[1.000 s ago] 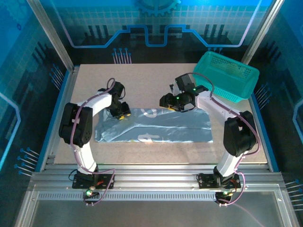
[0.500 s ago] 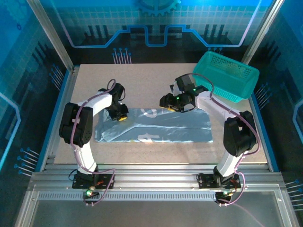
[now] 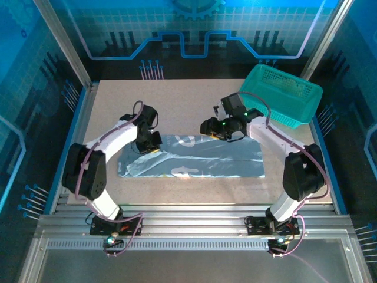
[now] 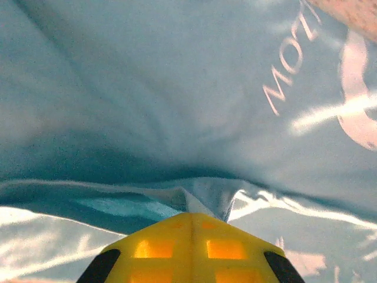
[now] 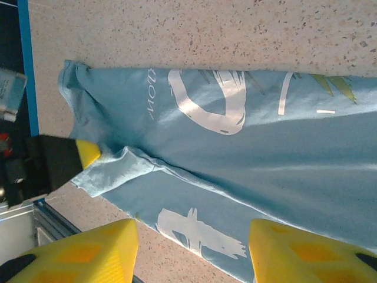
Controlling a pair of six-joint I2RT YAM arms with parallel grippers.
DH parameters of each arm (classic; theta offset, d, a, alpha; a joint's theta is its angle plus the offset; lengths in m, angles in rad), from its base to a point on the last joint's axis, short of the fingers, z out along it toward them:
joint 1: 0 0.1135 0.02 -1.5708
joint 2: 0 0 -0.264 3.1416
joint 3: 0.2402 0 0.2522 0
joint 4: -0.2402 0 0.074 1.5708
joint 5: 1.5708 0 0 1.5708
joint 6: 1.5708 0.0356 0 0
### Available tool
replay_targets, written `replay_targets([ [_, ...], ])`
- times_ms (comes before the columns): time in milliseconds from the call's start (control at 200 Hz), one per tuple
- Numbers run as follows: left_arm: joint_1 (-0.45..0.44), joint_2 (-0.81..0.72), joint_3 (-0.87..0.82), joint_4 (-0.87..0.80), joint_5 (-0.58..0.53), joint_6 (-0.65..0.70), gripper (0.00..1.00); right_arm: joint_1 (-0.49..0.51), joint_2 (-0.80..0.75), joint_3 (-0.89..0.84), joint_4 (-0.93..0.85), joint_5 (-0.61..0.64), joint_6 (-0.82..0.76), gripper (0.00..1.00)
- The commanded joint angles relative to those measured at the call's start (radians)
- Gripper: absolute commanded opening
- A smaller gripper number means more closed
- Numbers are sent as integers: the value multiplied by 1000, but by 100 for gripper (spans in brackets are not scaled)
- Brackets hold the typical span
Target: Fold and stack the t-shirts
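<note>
At the tips of the left pincer (image 4: pixel 191 221): jaws clenched on a small pucker of the t-shirt (image 3: pixel 194 156), with the cloth drawn into ridges that run toward the grip.
Under the right pincer (image 5: pixel 191 250): jaws apart and grasping nothing; it hangs above the shirt's far edge, with the white lettering (image 5: pixel 206 109) just ahead of its fingers.
Where the shirt lies: flat on the table (image 3: pixel 177 97), reaching from well left of the left pincer across and past the right pincer. It is long and narrow, and looks already folded lengthwise.
Step in hand (judgement): arranging the folded-in flap at the shirt's left end with the left pincer alone, while the right waits open.
Doing it well: keep the right jaws waiting clear of the shirt while the left pincer works. Then lay the flap down with the left pincer and let go, so the cloth is smooth and does not twist.
Risk: the left pinch looks shallow, so thin fabric may slide out under a hard pull.
Behind the right pincer: a teal basket (image 3: pixel 285 94), apart from the shirt.
</note>
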Motion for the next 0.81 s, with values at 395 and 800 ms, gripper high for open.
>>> replay_targets([
  [395, -153, -123, -114, -150, 121, -224, 0, 1, -60, -71, -15, -5, -13, 54],
  [800, -270, -80, -177, -70, 153, -410, 2, -1, -83, -121, -22, -16, -22, 53],
])
